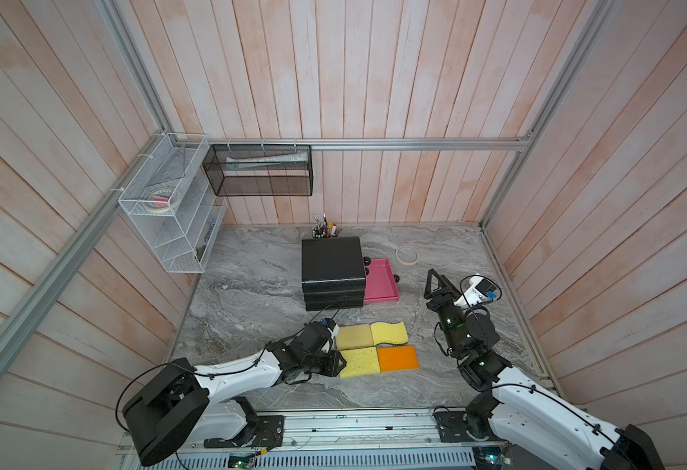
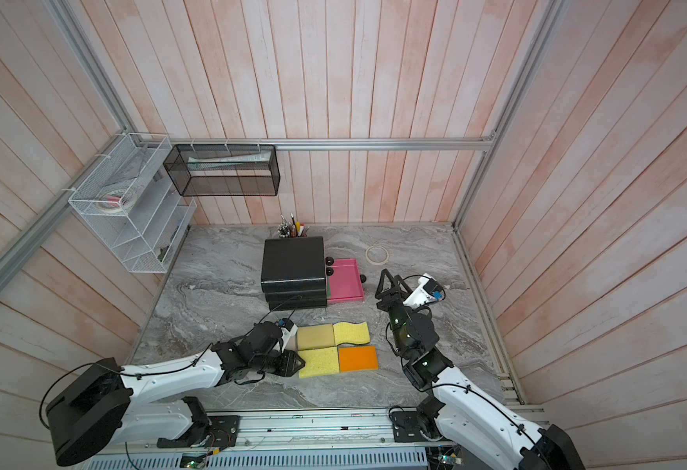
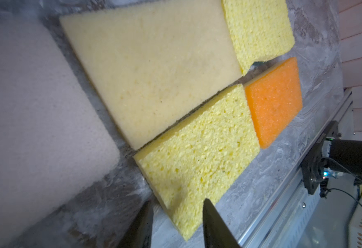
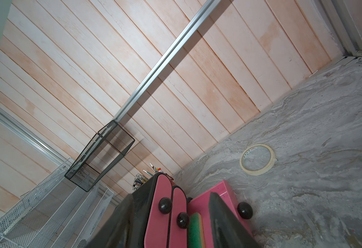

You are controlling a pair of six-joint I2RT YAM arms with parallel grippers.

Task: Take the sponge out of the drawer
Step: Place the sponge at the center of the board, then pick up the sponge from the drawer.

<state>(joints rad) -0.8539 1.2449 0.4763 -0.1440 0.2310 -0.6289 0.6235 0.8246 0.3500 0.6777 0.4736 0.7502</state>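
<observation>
Left wrist view: set-down, apparently; left claw (image 3: pixel 177 200) parted astride yellow sponge (image 3: pixel 197 158). Next: parted, empty right claw (image 4: pixel 171 194) takes green sponge (image 4: pixel 195 227) from drawer (image 1: pixel 380 285), its 9 o'clock.

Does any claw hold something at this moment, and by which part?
Nothing is held. The left claw stands open astride one end of the bright yellow rectangular sponge lying on the table; the right claw is open and empty.
</observation>
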